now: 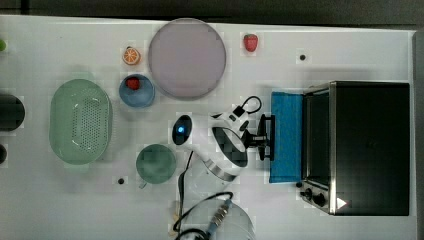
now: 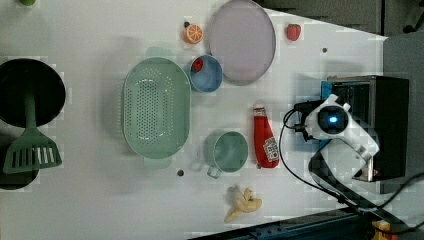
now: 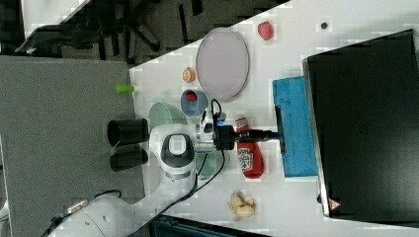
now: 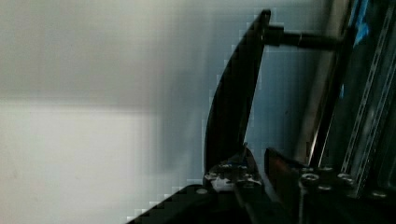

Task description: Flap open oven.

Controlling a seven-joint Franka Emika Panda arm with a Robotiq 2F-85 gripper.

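Bright, even light falls on the white counter (image 1: 60, 200) in the top view, and things there cast only soft, pale shadows. All pictures look blocky and a bit fuzzy. The wrist view is dimmer, with a gray shadow band across the counter, and the dark oven handle (image 4: 236, 98) looks blurry up close.

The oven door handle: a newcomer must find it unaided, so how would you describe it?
In the top view, find the big black-topped oven at the table's right end. Its blue glass door lies flapped open toward the table's middle. The handle is the dark bar along the door's far edge, where the gripper sits.
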